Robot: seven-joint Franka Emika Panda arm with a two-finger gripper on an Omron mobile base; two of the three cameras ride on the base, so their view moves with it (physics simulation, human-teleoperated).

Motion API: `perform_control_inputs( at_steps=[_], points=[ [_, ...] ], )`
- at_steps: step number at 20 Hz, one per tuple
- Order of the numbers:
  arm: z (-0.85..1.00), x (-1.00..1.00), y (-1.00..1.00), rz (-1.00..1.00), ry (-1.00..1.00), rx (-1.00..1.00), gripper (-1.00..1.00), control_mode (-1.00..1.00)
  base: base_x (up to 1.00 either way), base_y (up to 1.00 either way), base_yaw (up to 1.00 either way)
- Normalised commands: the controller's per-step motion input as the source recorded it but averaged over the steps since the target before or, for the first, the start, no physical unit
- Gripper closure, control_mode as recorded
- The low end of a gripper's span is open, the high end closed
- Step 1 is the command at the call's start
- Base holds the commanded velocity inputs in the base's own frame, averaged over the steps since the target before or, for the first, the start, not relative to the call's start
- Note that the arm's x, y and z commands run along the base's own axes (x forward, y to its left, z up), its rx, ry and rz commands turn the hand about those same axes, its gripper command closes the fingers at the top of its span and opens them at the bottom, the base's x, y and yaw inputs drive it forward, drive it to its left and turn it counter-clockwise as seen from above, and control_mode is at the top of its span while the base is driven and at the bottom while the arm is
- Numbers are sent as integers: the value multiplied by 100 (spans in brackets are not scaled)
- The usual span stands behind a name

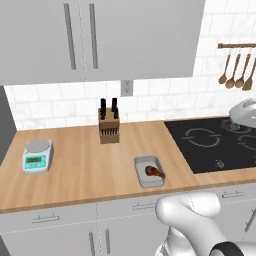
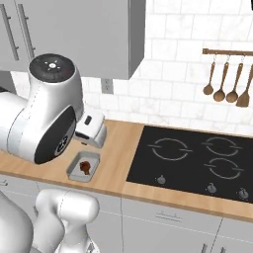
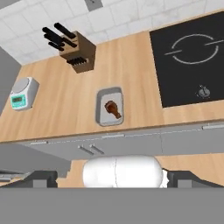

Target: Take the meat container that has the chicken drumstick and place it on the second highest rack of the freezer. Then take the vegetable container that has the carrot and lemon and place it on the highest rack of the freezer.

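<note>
The meat container sits near the counter's front edge, the chicken drumstick loose inside. The gripper hangs high above, jaws wide, holding nothing. A clumsy descent could nudge the shallow tray off that edge, or tip the meat out.

Chicken drumstick in meat container on counter, left of cooktop.

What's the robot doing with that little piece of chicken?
Nothing yet. The chicken drumstick lies in its grey meat container near the front edge of the wooden counter, between the knife block and the black cooktop. The gripper is open and holds nothing, up above the counter.
</note>
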Motion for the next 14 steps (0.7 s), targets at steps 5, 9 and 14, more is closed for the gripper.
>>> perform_control_inputs(
  at_steps=[5,9,14],
  points=[
    [-38,0,55,-36,1,0,-100,-100,0,0,0],
    [-46,-5,63,-52,7,6,-100,-100,0,0,0],
    [-48,0,42,-42,31,29,-100,-100,0,0,0]
  ],
)
